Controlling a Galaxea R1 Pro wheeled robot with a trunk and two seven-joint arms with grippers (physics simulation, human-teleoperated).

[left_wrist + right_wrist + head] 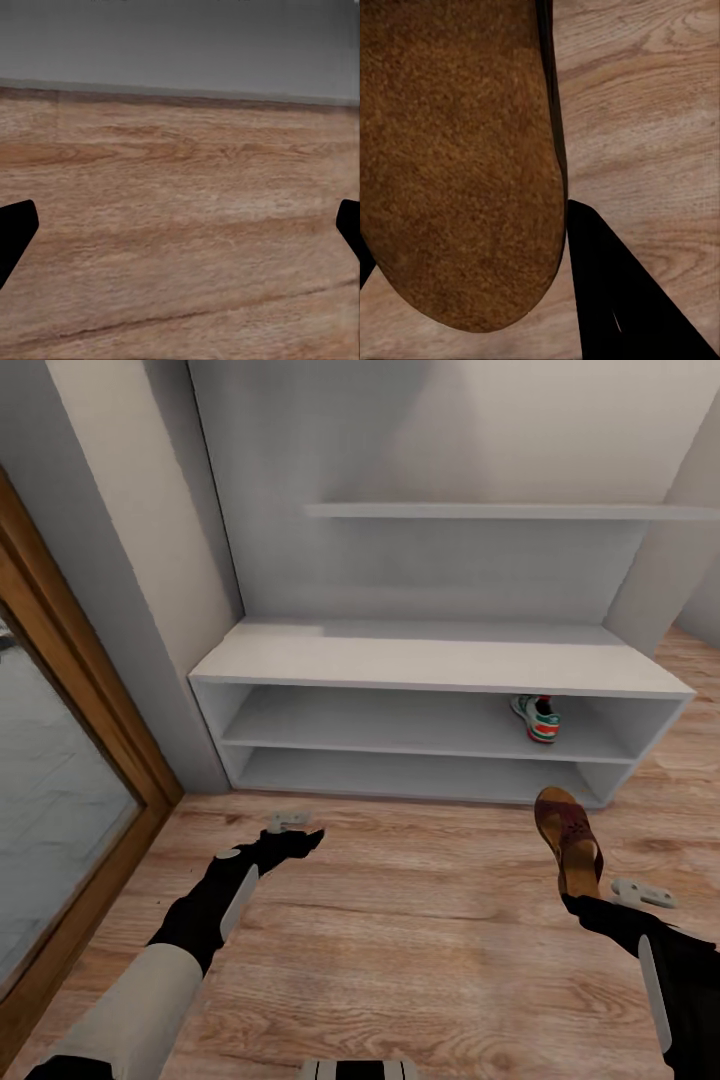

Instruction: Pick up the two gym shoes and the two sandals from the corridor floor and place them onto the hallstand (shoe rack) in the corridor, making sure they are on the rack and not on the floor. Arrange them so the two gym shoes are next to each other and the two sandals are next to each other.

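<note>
Gripping a brown sandal (570, 840) above the wood-plank floor (400, 940), the right hand (580, 900) faces the hallstand (430, 660); left hand (300, 840) spread wide.

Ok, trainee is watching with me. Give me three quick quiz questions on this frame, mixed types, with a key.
1. True or false: the cream-white gym shoe with green stripes lies on the wood-plank corridor floor.
2. Multiple choice: the right gripper is shut on A) the gym shoe B) the flat dark brown sandal C) nothing.
3. Fill in: the left gripper hangs ____ above the floor, holding nothing.

Key:
1. False. It sits on the upper low shelf of the pale grey-white hallstand, towards the right.
2. B.
3. Open.
</note>
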